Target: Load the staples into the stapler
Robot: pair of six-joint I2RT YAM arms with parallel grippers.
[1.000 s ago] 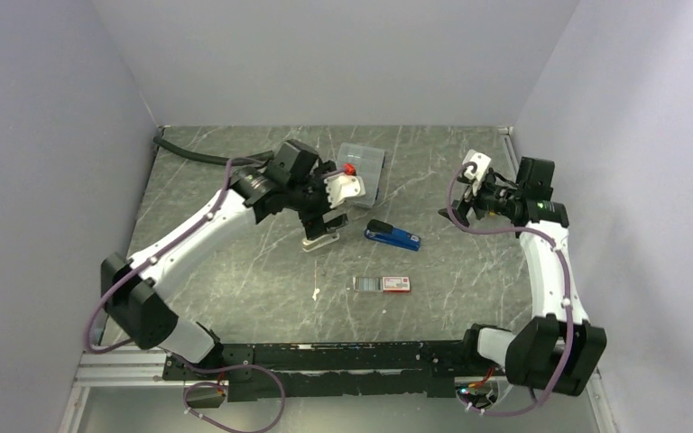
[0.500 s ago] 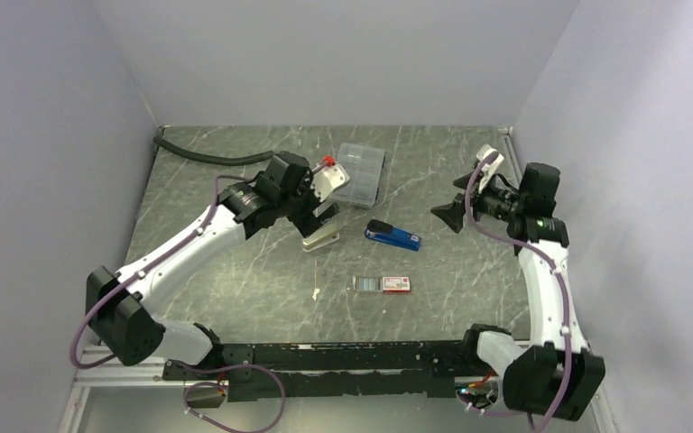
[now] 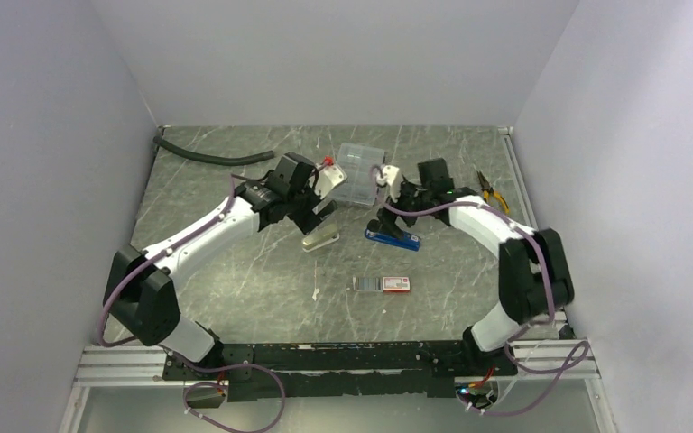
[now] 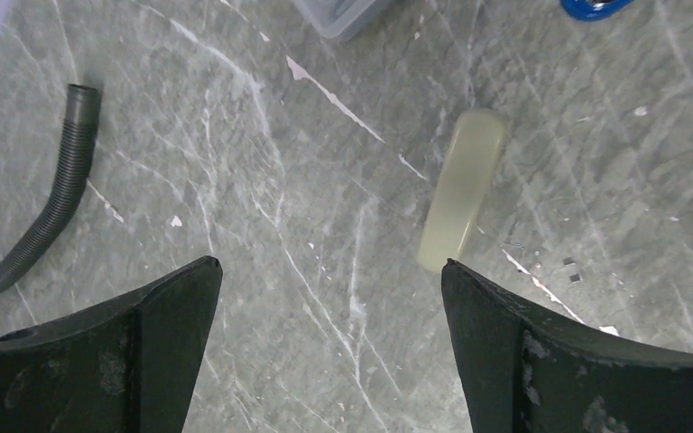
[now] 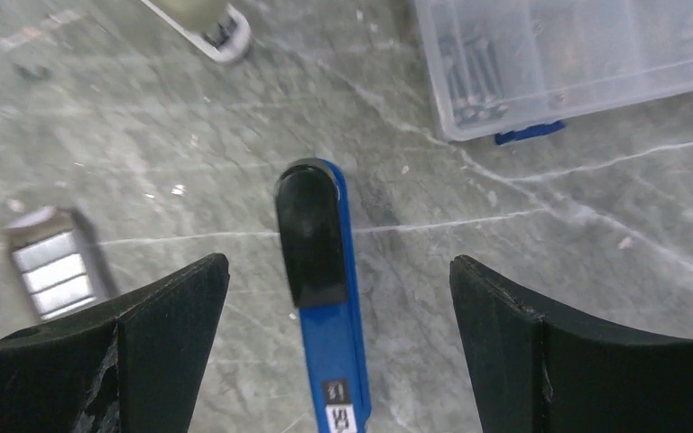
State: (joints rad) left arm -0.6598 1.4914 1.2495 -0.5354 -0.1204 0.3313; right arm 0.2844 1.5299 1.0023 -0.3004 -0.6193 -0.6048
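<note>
A blue stapler (image 3: 392, 237) with a black end (image 5: 311, 230) lies mid-table. My right gripper (image 5: 338, 262) hovers open above it, the stapler lying between the fingers without touching them; in the top view the right gripper (image 3: 399, 206) is just behind it. A cream stapler (image 3: 320, 239) lies to the left. My left gripper (image 4: 329, 262) is open and empty over bare table, its right fingertip (image 4: 448, 266) close to the cream stapler (image 4: 465, 189). The staples (image 3: 367, 283) sit in a dark tray drawn out of a white, red-ended box (image 3: 399, 284); they appear blurred in the right wrist view (image 5: 54, 262).
A clear compartment case (image 3: 361, 162) stands behind both grippers. A grey corrugated hose (image 3: 207, 155) lies at the back left. Yellow-handled pliers (image 3: 492, 191) rest at the right. A small white scrap (image 3: 315, 293) lies near the front.
The right arm has swung in from the right side to above the blue stapler, uncovering the pliers. The left gripper has shifted slightly back-left, staying open.
</note>
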